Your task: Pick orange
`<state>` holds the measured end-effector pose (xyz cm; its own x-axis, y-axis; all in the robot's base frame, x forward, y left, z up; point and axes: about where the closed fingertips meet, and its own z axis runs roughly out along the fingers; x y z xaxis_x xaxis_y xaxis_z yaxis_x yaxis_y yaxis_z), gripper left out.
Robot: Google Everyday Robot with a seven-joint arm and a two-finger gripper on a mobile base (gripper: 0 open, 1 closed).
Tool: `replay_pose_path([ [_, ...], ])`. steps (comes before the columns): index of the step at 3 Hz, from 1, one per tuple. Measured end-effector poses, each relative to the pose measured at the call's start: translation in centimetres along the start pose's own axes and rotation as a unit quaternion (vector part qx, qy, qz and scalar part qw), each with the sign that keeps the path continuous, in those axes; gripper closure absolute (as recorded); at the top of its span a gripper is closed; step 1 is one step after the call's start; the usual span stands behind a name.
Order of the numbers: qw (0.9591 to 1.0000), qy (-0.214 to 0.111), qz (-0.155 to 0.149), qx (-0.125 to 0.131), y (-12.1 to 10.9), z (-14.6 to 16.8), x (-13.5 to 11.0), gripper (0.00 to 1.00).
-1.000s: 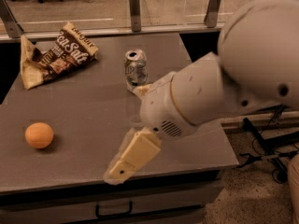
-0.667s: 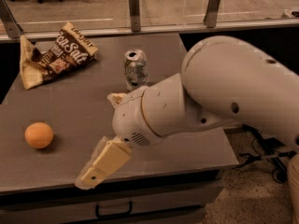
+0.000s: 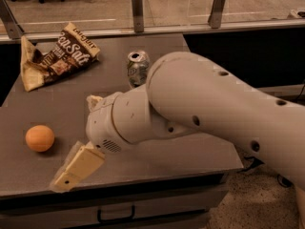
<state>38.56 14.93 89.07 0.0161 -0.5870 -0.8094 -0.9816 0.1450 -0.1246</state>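
1. One small round orange fruit [image 3: 40, 138], matte and evenly coloured, lies on the flat grey tabletop [image 3: 71, 106], close to its left edge and towards the front, with bare surface all around it
2. One robot gripper [image 3: 78, 168], seen as a flat cream-coloured part sticking out of a rounded white wrist, hangs over the front of the tabletop, just to the right of the orange fruit and a little nearer the front edge
3. It slants down and to the left, its tip reaching the front rim of the tabletop, and it stands apart from the orange fruit
4. Whether the gripper is open or closed I cannot tell from this view
5. One thick white robot arm [image 3: 214, 109], with small dark holes along it, reaches in from the right side and covers much of the right half of the tabletop
6. One dented silver drinks can [image 3: 137, 68] stands upright towards the back of the tabletop, its lower right part hidden behind the arm, well apart from the orange fruit
7. One crumpled brown and tan snack bag [image 3: 57, 56] with large pale lettering lies at the back left corner, well behind the orange fruit and to the left of the drinks can
8. Several grey metal posts [image 3: 137, 8] rise behind the back edge of the tabletop, with clear panels between them
9. One dark drawer handle [image 3: 116, 217] shows on the front of the table, below the tabletop and to the right of the gripper
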Motion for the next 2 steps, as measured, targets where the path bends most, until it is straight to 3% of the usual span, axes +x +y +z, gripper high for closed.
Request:
replay_pose_path([
  [1,0.9999,-0.002,0.009,-0.006,0.3,2.1,-0.2,0.00],
  [2,0.9998,-0.007,0.010,-0.015,0.4,5.0,-0.9,0.07],
])
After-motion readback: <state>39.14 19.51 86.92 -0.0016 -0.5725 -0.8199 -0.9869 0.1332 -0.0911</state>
